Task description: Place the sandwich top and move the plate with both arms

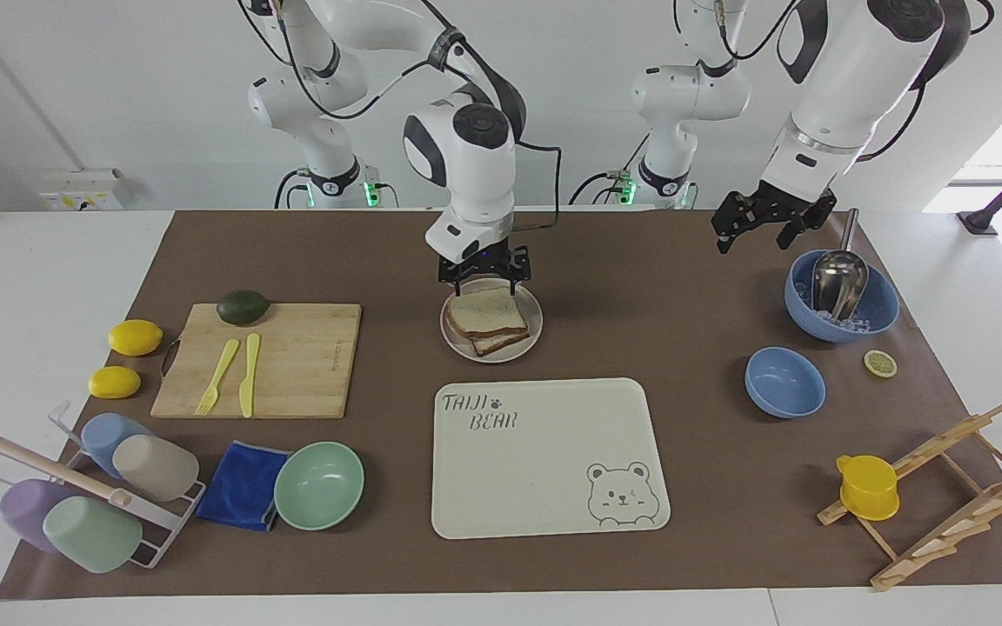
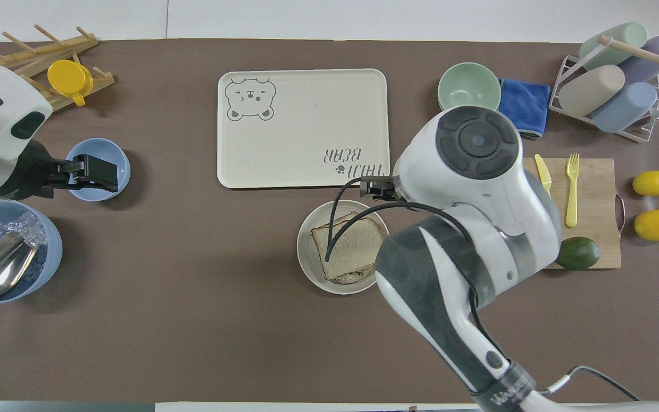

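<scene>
The sandwich top (image 1: 485, 311) lies on a lower slice (image 1: 503, 341) on the round beige plate (image 1: 534, 335), with nothing holding it. It also shows in the overhead view (image 2: 352, 246), on the plate (image 2: 306, 252). My right gripper (image 1: 484, 276) is open and empty, high above the plate's rim on the tray's side. In the overhead view it is mostly hidden under its own arm. My left gripper (image 1: 758, 235) is open and waits in the air by the blue ice bowl; from overhead it (image 2: 100, 174) covers the small blue bowl.
The cream bear tray (image 1: 544, 456) lies just farther from the robots than the plate. A cutting board (image 1: 292, 356) with avocado, fork and knife is toward the right arm's end. The blue ice bowl with scoop (image 1: 840, 300) and the small blue bowl (image 1: 784, 381) are toward the left arm's end.
</scene>
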You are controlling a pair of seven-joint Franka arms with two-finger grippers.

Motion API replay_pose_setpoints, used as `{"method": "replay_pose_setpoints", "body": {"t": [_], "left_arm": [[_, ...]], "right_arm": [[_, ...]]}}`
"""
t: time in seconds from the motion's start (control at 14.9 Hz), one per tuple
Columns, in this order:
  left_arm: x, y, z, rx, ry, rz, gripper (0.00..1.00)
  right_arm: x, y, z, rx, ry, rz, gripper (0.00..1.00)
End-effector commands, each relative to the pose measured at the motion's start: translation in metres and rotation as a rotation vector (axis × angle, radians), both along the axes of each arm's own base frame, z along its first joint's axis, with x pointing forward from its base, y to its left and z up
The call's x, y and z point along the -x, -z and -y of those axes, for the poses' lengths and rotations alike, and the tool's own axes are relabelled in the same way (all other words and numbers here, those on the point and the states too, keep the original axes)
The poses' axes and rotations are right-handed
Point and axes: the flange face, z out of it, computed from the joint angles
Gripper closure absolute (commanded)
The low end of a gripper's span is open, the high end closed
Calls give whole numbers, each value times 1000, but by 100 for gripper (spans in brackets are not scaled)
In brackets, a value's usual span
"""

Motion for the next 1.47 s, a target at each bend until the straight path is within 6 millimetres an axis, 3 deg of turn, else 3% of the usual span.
{"method": "replay_pose_setpoints", "body": {"t": [0.0, 0.13, 0.27, 0.4, 0.6, 0.74, 0.87, 0.94, 1.2, 1.4], "left_arm": [[6, -3, -4, -11, -1, -4, 0], [7, -4, 0, -11, 8, -4, 0], [9, -10, 4, -10, 14, 9, 0], [10, -9, 6, -9, 17, 12, 0], [11, -8, 5, -11, 17, 4, 0], [12, -6, 5, -11, 17, 3, 0], [16, -2, 6, -13, 18, 1, 0], [16, 1, 7, -12, 20, -3, 0], [21, 18, 13, 51, -12, -4, 0], [26, 42, 42, 53, 3, -22, 0]], "right_arm": [[-13, -45, 63, -12, 33, -47, 0], [5, -87, 106, -4, -11, -73, 0], [27, -114, 129, 5, -46, -106, 0], [30, -109, 149, 12, -19, -137, 0], [41, -106, 148, 19, -60, -154, 0], [36, -104, 160, 14, -49, -155, 0], [24, -102, 187, 19, -31, -157, 0], [21, -101, 192, 18, -31, -177, 0], [14, -101, 193, 9, -41, -212, 0], [20, -100, 185, 20, -72, -215, 0]]}}
